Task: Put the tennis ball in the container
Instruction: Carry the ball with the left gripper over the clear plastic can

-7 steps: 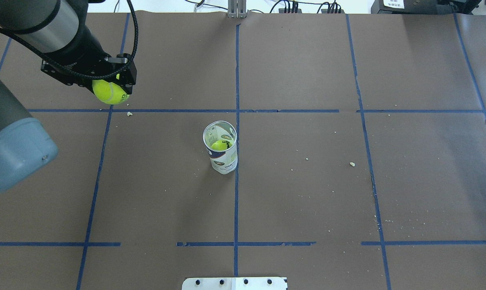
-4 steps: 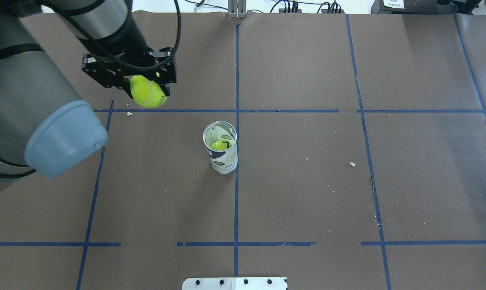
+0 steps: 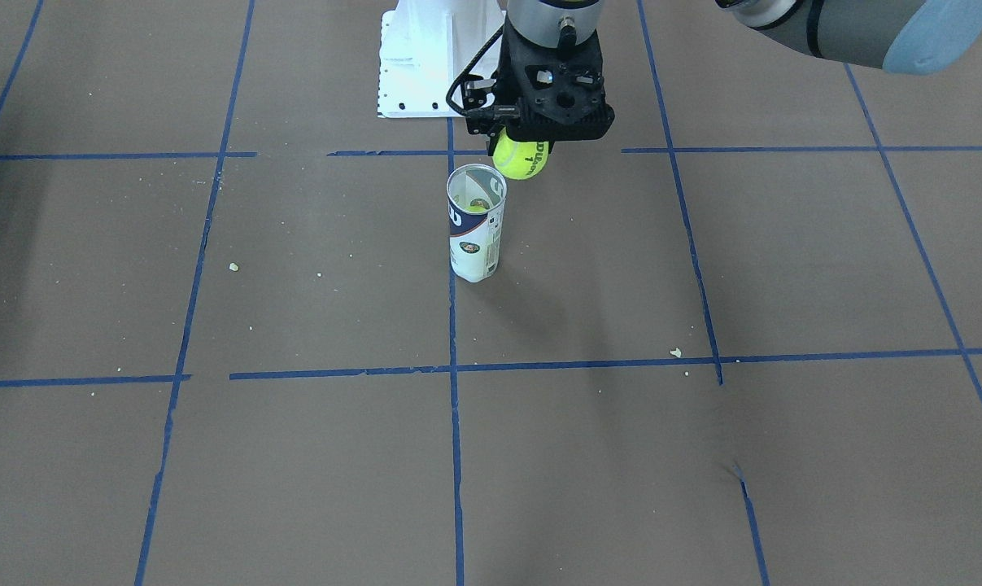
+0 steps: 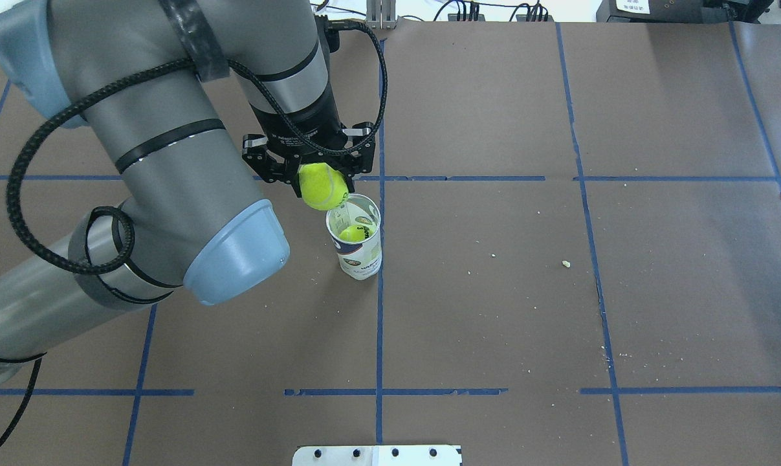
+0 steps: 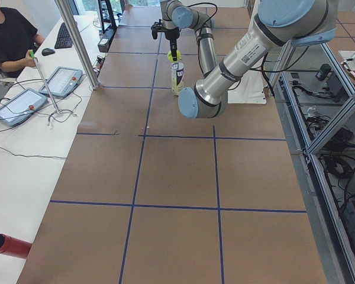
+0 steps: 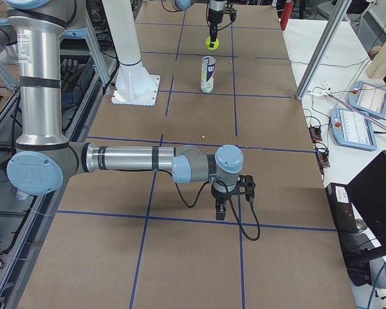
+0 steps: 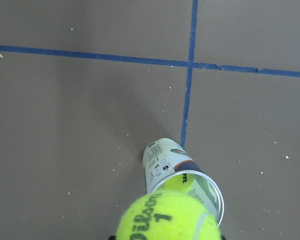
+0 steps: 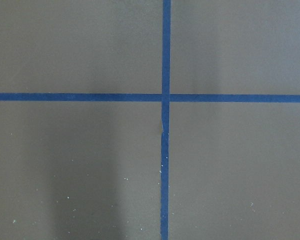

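Tennis ball [image 4: 323, 186] gripped in left jaws, near container [image 4: 361, 259] rim.

Left wrist view's bottom edge cuts tennis ball [image 7: 167, 217]; right claw [image 6: 233, 201] too small (state unreadable).

Upright on the table [image 4: 558, 323], the container [image 4: 354, 243], with a second ball [image 4: 352, 233] inside it. Above its rim, slightly toward the robot's left, the tennis ball [image 4: 323, 186], clamped in the left gripper [image 3: 526, 151]. On the robot's side of the container, the pedestal base [image 3: 425, 73]. Well apart toward the robot's right, the right gripper [image 6: 230, 205].
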